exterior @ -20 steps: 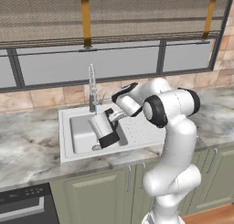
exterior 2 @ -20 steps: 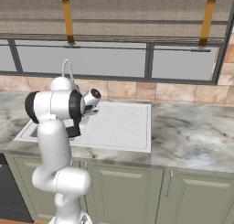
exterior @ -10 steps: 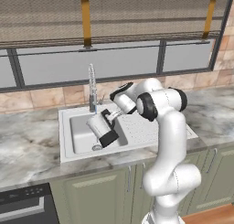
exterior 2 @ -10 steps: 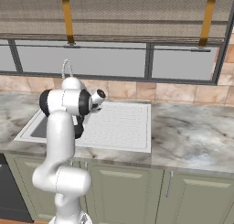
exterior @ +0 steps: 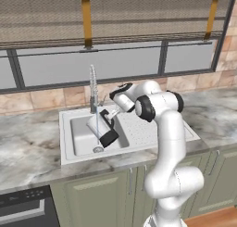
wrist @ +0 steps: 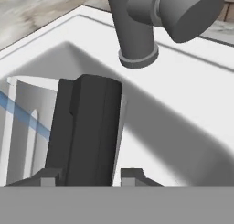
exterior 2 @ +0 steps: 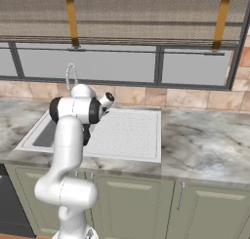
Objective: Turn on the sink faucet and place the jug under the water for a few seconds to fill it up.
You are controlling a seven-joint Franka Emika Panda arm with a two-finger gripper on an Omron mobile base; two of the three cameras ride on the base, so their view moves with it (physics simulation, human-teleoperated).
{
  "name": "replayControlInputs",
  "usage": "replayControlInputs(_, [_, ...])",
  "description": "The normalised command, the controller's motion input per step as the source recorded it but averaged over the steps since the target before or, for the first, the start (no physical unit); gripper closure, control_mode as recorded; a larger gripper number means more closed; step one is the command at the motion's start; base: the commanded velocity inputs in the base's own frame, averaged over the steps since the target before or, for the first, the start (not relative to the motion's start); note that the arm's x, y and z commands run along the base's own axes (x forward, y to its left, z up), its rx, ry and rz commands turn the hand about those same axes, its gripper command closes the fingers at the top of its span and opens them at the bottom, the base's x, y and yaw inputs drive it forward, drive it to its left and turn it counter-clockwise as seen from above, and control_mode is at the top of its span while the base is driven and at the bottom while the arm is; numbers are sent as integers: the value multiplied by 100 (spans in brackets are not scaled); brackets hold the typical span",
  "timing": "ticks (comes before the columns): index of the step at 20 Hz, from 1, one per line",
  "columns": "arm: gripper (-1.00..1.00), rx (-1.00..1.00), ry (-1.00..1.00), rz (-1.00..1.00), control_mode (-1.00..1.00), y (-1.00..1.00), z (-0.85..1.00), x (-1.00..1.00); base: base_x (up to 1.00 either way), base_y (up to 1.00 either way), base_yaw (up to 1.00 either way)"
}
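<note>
The fingers [wrist: 51, 176] sit clamped either side of the jug's [exterior: 102, 129] black handle [wrist: 87, 127]. The jug hangs tilted over the sink [exterior: 78, 140], mouth up-left, base down-right, under the faucet [exterior: 94, 89], with water [exterior: 97, 135] running past. It is probably rigid and slick and heavier as it fills, so the handle seems the safest hold.

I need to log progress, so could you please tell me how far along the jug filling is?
Done: the sink faucet is on, with the water falling. In hand: the pincer grips the jug by its black handle, tilted over the sink at the stream. Left: holding it there briefly to fill.
</note>
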Motion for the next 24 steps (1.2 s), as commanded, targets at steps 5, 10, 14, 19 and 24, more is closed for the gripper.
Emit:
replayControlInputs(5, [100,1,-2,9,-100,9,-15,42,0,0,0])
replayControlInputs(10, [100,0,-8,10,-100,7,-7,35,0,0,0])
replayControlInputs(14, [100,0,-13,9,-100,3,0,25,0,0,0])
replayControlInputs(19, [100,0,-18,8,-100,5,-2,1,0,0,0])
replayControlInputs(24, [100,0,-22,8,-100,5,-5,0,0,0,0])
